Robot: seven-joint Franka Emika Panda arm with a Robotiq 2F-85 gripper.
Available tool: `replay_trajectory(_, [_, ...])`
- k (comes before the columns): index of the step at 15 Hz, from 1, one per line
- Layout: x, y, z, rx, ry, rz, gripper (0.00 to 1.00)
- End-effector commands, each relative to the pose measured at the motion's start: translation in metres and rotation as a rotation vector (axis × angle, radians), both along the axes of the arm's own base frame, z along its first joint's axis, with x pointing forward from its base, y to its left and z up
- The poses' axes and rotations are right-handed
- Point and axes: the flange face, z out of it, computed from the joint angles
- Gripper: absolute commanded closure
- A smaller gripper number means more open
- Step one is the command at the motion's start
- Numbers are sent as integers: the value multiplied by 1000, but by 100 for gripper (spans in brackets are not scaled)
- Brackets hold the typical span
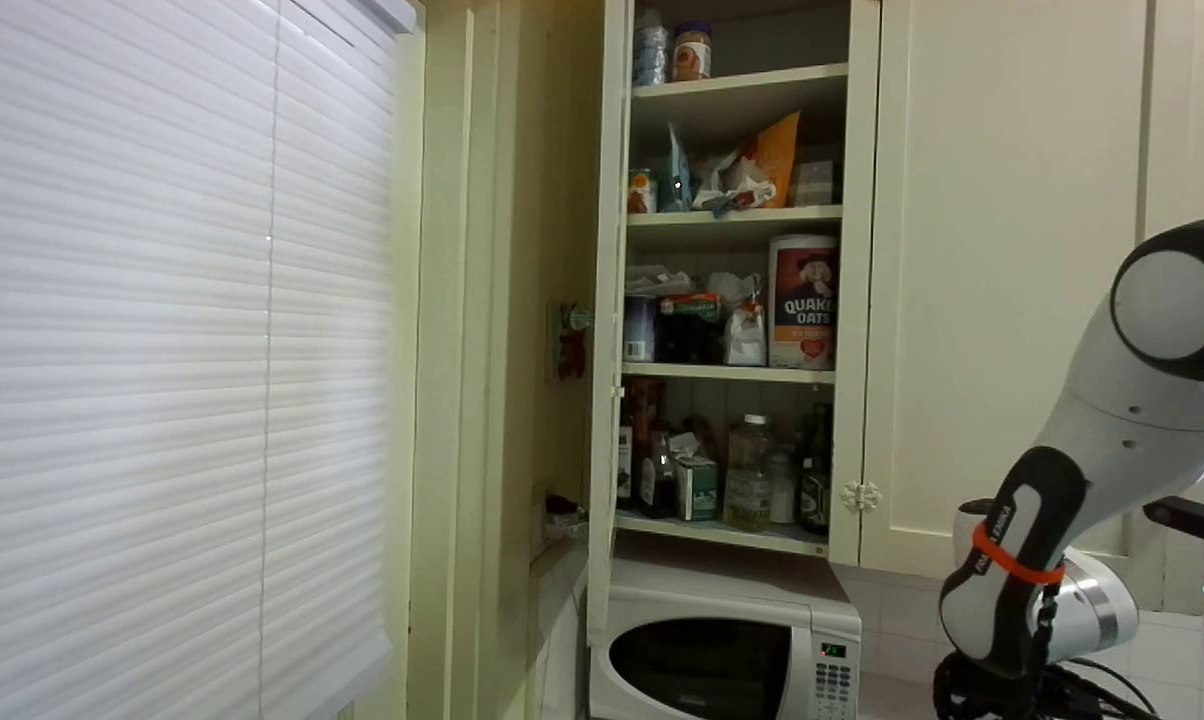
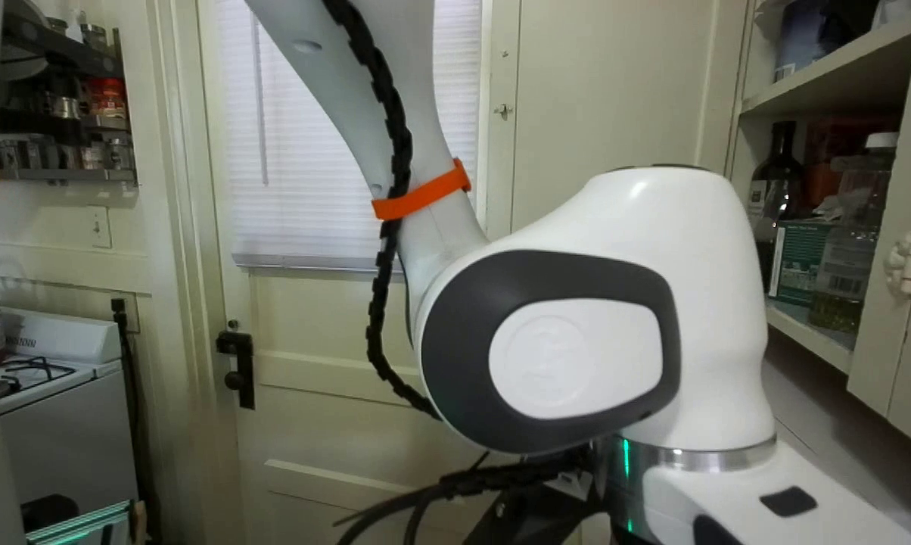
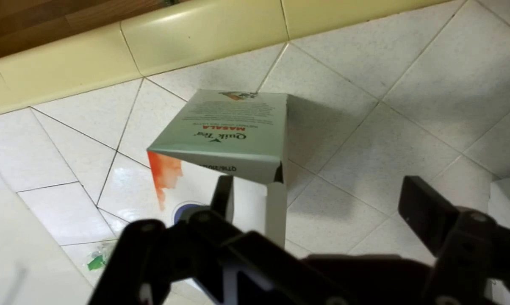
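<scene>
**Fingers (image 3: 223, 197) apart near the tea box (image 3: 223, 140)**

A cupboard (image 1: 855, 250) is seen in an exterior view. On a tiled counter (image 3: 348, 67) in the wrist view, the tea box is shown. It is partly hidden by one finger of the gripper (image 3: 318, 195); contact cannot be judged. Nothing appears to be held.

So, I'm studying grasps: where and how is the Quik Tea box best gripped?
Grip the Quik Tea box across its left and right sides in the wrist view, probably from above: it is straight-edged, with counter tiles showing on either side. The open gripper would likely need to shift left, since one finger overlaps the box there.
</scene>
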Motion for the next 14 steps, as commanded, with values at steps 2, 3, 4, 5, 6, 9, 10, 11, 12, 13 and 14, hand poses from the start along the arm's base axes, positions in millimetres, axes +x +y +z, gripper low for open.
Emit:
replay_trajectory(2, [-18, 12, 40, 46, -4, -11, 0])
replay_trajectory(3, [-20, 14, 51, 47, -9, -2, 0])
replay_trajectory(4, [-22, 15, 62, 35, -27, -3, 0])
replay_trajectory(5, [-24, 17, 79, 22, -29, 15, 0])
replay_trajectory(6, [-27, 21, 88, 27, -45, 22, 0])
replay_trajectory(9, [-15, 15, 83, 25, -42, 12, 0])
replay_trajectory(10, [-17, 16, 87, 26, -51, 12, 0])
replay_trajectory(11, [-18, 17, 88, 28, -56, 12, 0])
replay_trajectory(12, [-20, 17, 88, 30, -56, 11, 0])
replay_trajectory(13, [-20, 18, 87, 31, -54, 11, 0])
replay_trajectory(14, [-20, 18, 86, 32, -52, 13, 0])
